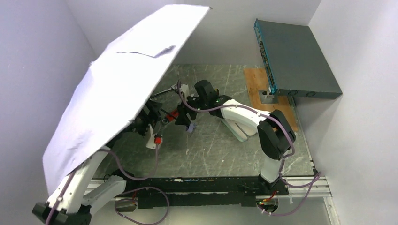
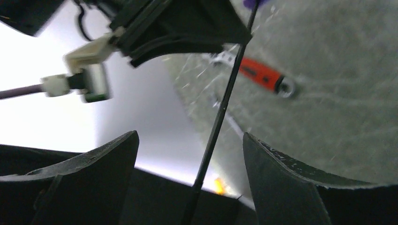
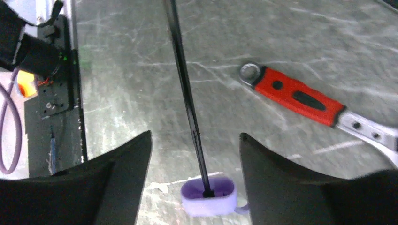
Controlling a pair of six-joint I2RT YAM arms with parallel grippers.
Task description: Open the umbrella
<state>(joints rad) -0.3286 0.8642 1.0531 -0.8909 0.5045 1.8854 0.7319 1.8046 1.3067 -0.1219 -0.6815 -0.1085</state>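
Left pincer (image 2: 190,136) and right pincer (image 3: 195,135), reaching in under the opened umbrella (image 1: 117,89), each gape wide around its shaft (image 3: 185,93)

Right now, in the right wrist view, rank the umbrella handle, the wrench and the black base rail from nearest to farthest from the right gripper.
1. umbrella handle, low between the right gripper fingers.
2. wrench, lying off to the right.
3. black base rail, far left edge.

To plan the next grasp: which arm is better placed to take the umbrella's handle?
Right. The open right tool straddles the shaft near the handle; the left tool is further up, under the canopy.
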